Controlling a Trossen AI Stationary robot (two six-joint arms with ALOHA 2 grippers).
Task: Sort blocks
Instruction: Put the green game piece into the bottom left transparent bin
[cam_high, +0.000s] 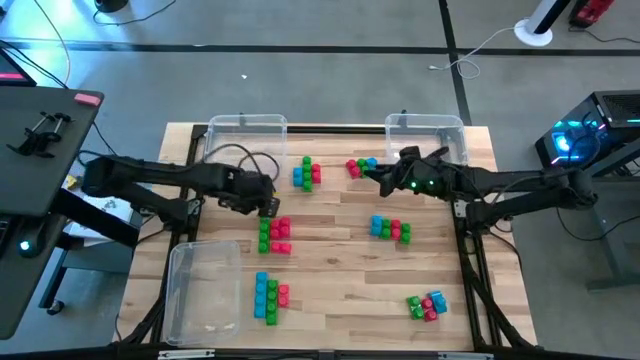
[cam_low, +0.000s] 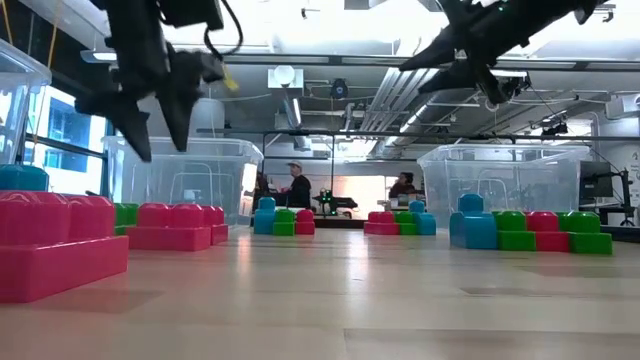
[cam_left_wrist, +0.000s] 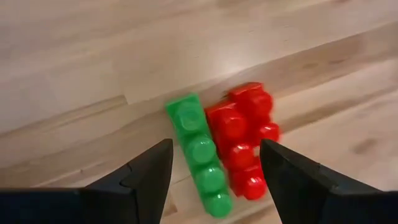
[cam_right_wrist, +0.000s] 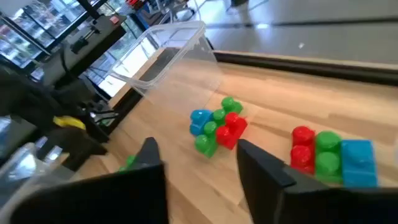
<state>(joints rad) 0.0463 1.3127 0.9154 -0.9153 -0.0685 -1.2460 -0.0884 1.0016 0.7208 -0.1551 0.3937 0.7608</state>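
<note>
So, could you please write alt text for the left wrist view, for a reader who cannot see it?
The left tool, its two dark fingers apart, hangs over a green bar block lying on the wooden table. Red blocks lie right beside the green one, touching it.

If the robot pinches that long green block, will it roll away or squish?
Probably neither. The green block looks like hard plastic lying flat on the table, so it shouldn't roll. Its shiny studs might slip between the left gripper fingers. It likely weighs little.
</note>
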